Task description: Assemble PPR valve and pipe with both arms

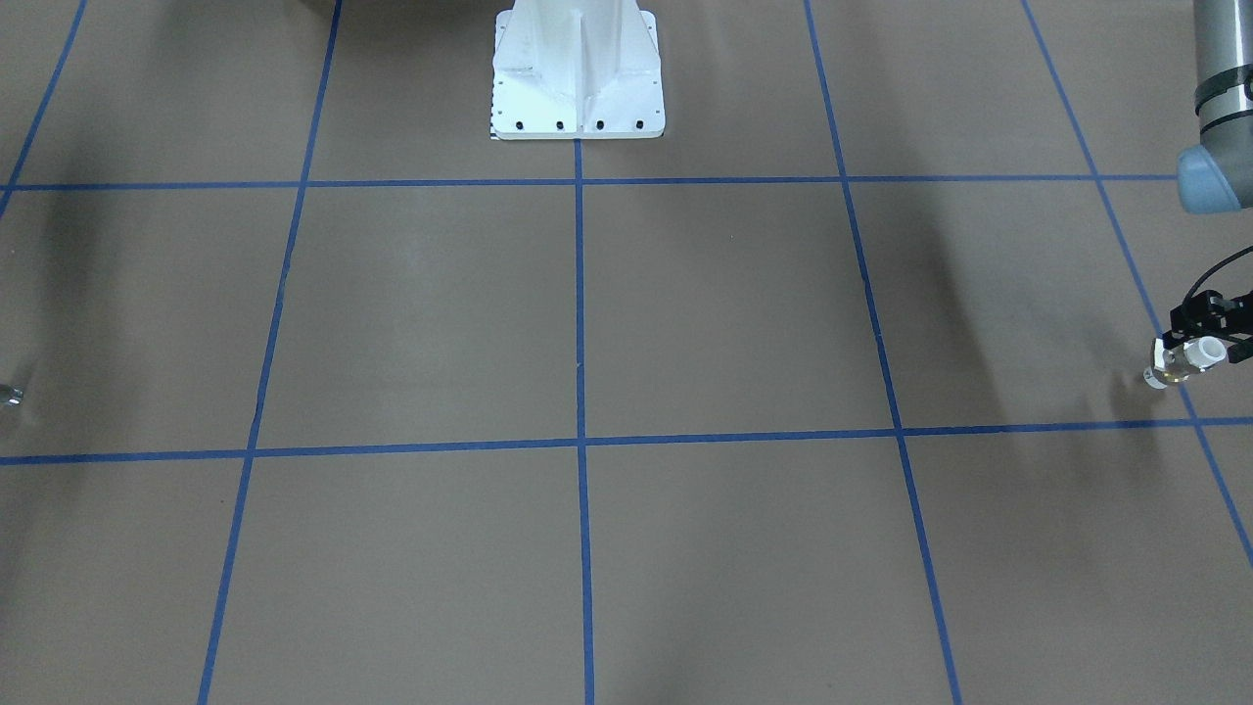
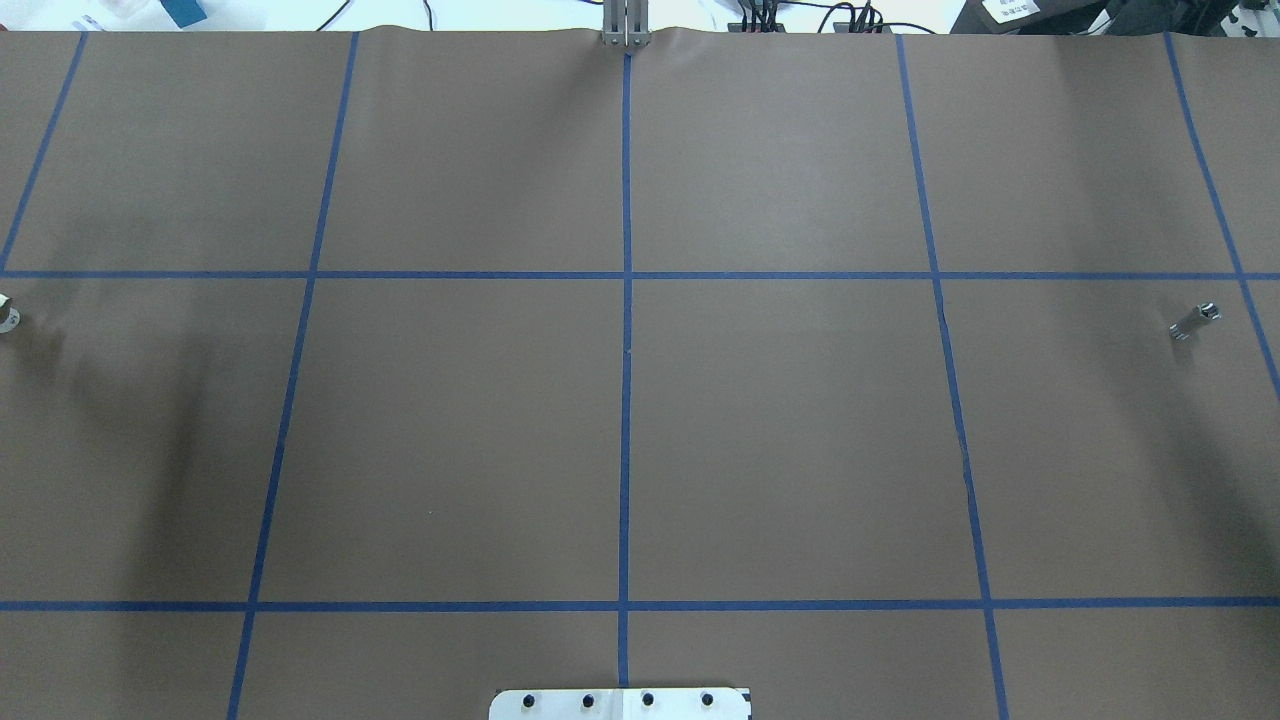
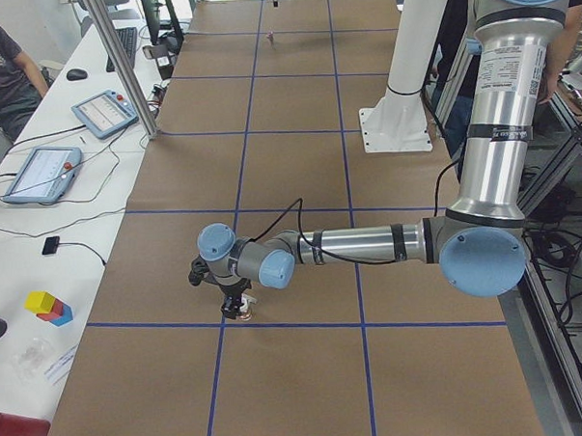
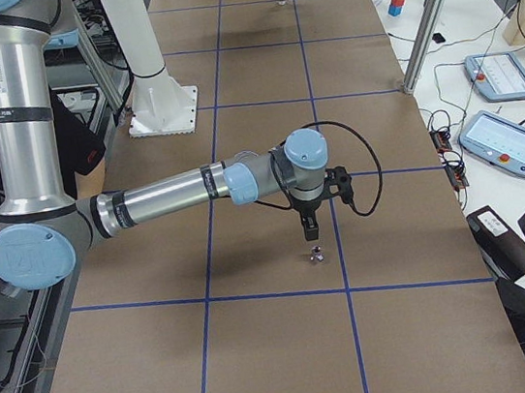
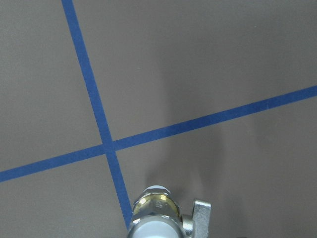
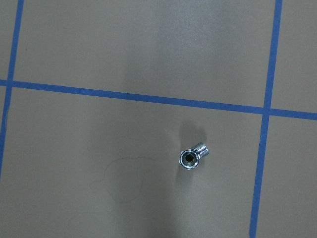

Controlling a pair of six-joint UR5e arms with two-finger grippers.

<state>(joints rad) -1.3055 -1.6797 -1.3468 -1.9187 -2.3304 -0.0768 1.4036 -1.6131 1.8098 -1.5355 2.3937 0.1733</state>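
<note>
The left end effector (image 1: 1202, 338), black and skeletal, stands with its jaws either side of the white plastic, brass-middled PPR valve (image 1: 1183, 362) but still open, not yet gripping it; in the left wrist view the PPR valve (image 5: 157, 214) sits hard against the bottom edge, round white end toward the camera, just beside a crossing of blue tape lines. The right end effector (image 4: 312, 236) hangs directly above the short, shiny, silvery metal pipe (image 4: 317, 256); whether its jaws are apart or together I cannot tell. The pipe (image 6: 192, 156) rests alone on the brown paper-covered desk (image 2: 800, 450), open bore facing up and threaded end tilted aside; it lies at the far right of the desk, well apart from the PPR valve at the far left.

By my reading the valve pick-up is in hand and the pipe pick-up is still to come. The next move calls for the left arm to descend and close on the valve, and later the right arm to descend squarely and straddle the small stub without nudging it; then both arms must carry their parts to the middle and line up thread with opening.
</note>
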